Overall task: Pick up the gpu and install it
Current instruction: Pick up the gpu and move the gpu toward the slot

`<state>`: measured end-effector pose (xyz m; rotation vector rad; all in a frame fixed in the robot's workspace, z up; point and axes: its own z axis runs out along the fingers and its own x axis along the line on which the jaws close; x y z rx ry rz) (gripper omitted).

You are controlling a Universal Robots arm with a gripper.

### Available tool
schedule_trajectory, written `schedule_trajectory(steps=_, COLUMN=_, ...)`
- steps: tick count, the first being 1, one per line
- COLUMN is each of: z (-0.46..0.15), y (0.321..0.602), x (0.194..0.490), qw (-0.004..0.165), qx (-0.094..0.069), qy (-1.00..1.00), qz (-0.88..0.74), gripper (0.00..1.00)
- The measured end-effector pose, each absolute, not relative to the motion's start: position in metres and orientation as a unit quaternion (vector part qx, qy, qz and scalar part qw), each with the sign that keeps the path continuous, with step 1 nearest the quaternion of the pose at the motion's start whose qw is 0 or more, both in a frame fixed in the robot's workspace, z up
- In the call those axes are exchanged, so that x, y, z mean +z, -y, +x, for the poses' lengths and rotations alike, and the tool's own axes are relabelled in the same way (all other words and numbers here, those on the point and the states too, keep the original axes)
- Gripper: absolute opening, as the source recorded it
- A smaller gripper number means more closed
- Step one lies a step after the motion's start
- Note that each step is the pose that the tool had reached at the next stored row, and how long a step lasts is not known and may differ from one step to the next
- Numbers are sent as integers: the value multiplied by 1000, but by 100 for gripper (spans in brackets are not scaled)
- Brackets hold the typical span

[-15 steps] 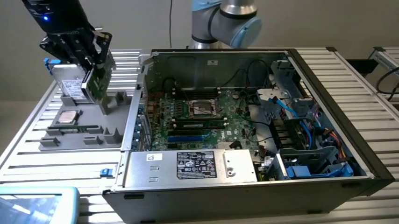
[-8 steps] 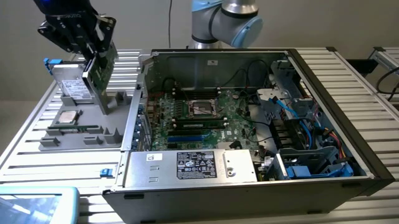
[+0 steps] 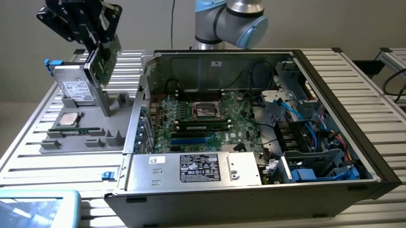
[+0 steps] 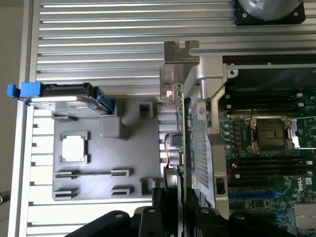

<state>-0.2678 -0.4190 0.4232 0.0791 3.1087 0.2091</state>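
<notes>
Although the exterior view's upper edge cuts off your gripper [image 3: 95, 42], you can see it clamped on the gpu [image 3: 104, 61], held upright above the grey parts tray [image 3: 76, 145], just at the exterior view's left of the open computer case [image 3: 336, 90]. Edge-on to the wrist camera, the card's face is hidden. A hard drive [image 3: 75, 88] and a processor [image 3: 68, 119] sit in the tray, on a slatted aluminium table [image 3: 32, 161] before a plain wall [image 3: 330, 23].

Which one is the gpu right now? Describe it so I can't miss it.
Start at the open computer case, then go to the grey parts tray on the exterior view's left. Above that tray, the gripper holds the gpu upright. It is a thin green board with a metal end bracket, unlike the boxy silver hard drive.
</notes>
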Motion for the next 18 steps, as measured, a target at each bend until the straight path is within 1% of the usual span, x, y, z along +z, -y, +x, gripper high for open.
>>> schedule_trajectory(steps=6, z=-247, y=423, x=437, qw=4, qx=67, qy=-997, qz=26, gripper=28)
schedule_trajectory(steps=11, z=-227, y=425, x=440, qw=-4, qx=67, qy=-997, qz=26, gripper=28)
schedule_trajectory(steps=18, z=-204, y=427, x=440, qw=-21, qx=66, qy=-997, qz=28, gripper=28)
